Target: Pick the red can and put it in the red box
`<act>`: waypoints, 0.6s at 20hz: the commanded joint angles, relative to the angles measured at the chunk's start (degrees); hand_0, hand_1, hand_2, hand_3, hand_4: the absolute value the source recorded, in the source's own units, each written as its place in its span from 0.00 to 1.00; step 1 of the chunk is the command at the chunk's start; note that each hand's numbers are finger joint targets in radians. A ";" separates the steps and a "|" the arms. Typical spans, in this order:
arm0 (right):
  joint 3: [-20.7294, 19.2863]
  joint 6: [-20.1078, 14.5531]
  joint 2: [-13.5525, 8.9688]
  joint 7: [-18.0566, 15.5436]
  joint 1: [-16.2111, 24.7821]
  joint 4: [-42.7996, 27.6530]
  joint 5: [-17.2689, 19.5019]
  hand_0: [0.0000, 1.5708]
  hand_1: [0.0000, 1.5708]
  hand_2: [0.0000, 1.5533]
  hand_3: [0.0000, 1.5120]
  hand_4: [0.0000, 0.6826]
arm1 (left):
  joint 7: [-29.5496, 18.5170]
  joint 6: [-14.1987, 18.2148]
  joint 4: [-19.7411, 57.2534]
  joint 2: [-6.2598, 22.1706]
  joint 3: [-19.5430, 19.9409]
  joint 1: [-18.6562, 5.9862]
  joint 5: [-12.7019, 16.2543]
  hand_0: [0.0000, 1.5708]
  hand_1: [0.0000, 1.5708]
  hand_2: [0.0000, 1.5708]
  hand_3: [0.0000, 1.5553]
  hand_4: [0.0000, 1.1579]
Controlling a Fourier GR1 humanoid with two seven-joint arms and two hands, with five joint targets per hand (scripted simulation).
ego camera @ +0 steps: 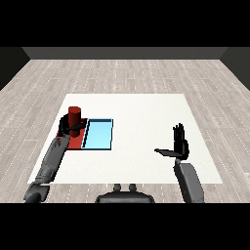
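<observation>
Fingers of left hand curled round red can over red tray, right hand fingers straight, spread

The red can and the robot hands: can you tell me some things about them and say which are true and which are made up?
1. The robot's left hand is curled round the upright red cylindrical can. True.
2. The red can is over the flat light blue tray. False: it is over the flat red tray.
3. The robot's right hand holds nothing and its fingers are straight. True.
4. The two trays are far apart on the white table. False: they lie side by side.
5. The right hand is above the red tray. False: it is off to the right, away from both trays.
</observation>
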 commanded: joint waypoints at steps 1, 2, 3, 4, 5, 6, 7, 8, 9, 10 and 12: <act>-0.82 0.47 0.74 -3.28 -0.62 2.56 0.73 0.00 0.00 0.00 0.00 0.00 | -4.02 0.95 14.11 -0.52 3.09 -2.12 -1.09 1.00 1.00 1.00 0.96 0.94; -0.18 -0.94 2.03 -3.27 -1.50 2.71 1.38 0.00 0.00 0.00 0.00 0.00 | -4.18 -0.73 18.98 0.30 4.43 -4.66 -0.31 1.00 1.00 1.00 0.96 0.94; -1.11 -0.32 0.91 -0.96 -3.29 2.36 0.32 0.00 0.00 0.00 0.00 0.00 | -8.93 -0.55 21.82 -0.08 5.78 -3.00 0.23 1.00 1.00 1.00 0.96 0.94; -1.85 3.99 -0.12 -6.67 0.71 4.24 -0.51 0.00 0.00 0.00 0.00 0.00 | -9.50 -1.01 23.52 1.06 6.46 -2.39 0.27 1.00 1.00 1.00 0.96 0.93; -0.98 2.90 0.47 -4.58 -1.62 4.18 0.08 0.00 0.00 0.00 0.00 0.00 | -9.65 -0.74 28.12 1.22 6.99 -4.81 -0.36 1.00 1.00 1.00 0.96 0.92; -0.11 1.48 1.09 -3.87 -2.33 2.38 1.11 0.00 0.00 0.00 0.00 0.00 | -9.07 2.32 31.04 0.86 5.87 -6.91 -3.04 1.00 1.00 1.00 0.97 0.90; 0.32 0.66 2.45 -5.81 -3.41 5.31 2.29 0.00 0.00 0.00 0.00 0.00 | -8.06 0.05 33.39 2.57 6.48 -7.14 -2.52 0.94 0.94 0.95 0.94 0.88; 0.34 1.24 1.73 -6.02 0.51 1.81 1.92 0.00 0.00 0.00 0.00 0.00 | -5.70 2.03 35.72 0.98 5.70 -7.67 -3.64 0.89 0.89 0.91 0.92 0.90; -0.66 0.97 1.31 -6.89 -2.44 3.68 2.34 0.00 0.00 0.00 0.00 0.00 | -5.01 3.98 38.46 0.71 6.22 -10.82 -4.19 0.90 0.90 0.90 0.89 0.87; -0.89 1.48 0.94 -7.34 0.66 1.98 1.81 0.00 0.00 0.00 0.00 0.00 | -6.90 3.02 40.20 1.40 6.10 -7.82 -4.38 0.64 0.64 0.68 0.78 0.81; 0.60 -0.18 0.83 -3.85 -2.04 0.29 3.46 0.00 0.00 0.00 0.00 0.00 | -3.90 6.47 44.06 -0.86 4.62 -10.31 -6.69 0.21 0.21 0.29 0.21 0.62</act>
